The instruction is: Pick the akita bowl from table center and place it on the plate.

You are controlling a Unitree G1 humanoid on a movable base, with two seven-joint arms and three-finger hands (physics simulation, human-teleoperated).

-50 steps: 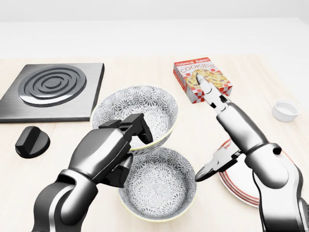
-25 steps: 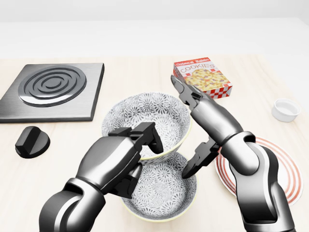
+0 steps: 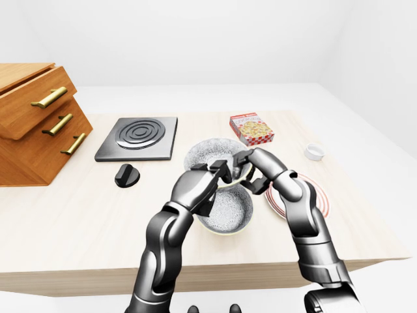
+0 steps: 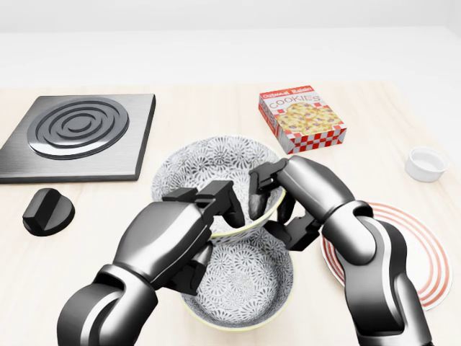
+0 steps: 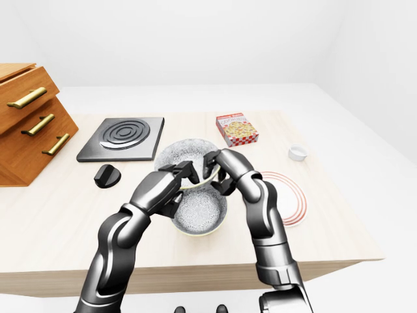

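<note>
A grey-and-white floral patterned bowl (image 4: pixel 212 169) is held up over a second, matching patterned bowl (image 4: pixel 241 285) that rests on the pale wooden bench (image 4: pixel 86 267). The near rim of the raised bowl is gripped by the left hand (image 4: pixel 184 234), whose fingers (image 4: pixel 220 202) are closed over its edge. The right hand (image 4: pixel 277 205) is set against the bowl's right rim, with its fingers (image 4: pixel 259 187) curled over the edge and its thumb underneath. The red-ringed white plate (image 4: pixel 421 249) lies to the right in the head view, apart from both bowls and partly hidden by the right forearm. A red box of cookies (image 4: pixel 302 119), a small white dish (image 4: pixel 426 162), a black ridged hob plate (image 4: pixel 75 133) and a black knob (image 4: pixel 47 211) are also seen on the bench. A wooden drawer unit (image 3: pixel 36 120) is seen at the left in the left-eye view.
</note>
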